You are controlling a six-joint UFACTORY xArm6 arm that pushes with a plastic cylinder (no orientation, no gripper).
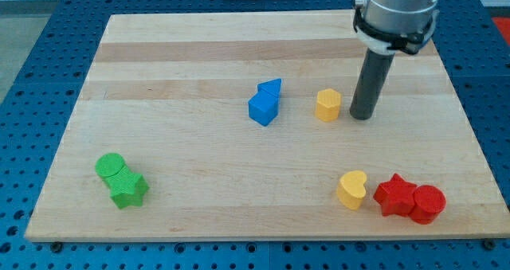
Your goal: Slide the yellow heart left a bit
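Note:
The yellow heart lies near the view's bottom right of the wooden board. My tip rests on the board well above the heart, toward the view's top, with bare board between them. The tip stands just to the right of a yellow hexagon block, with a small gap between them. A red star sits close to the heart's right side, with a red cylinder touching the star.
A blue cube and a blue triangle sit together at the board's centre. A green cylinder and green star sit together at the view's bottom left. A blue perforated table surrounds the board.

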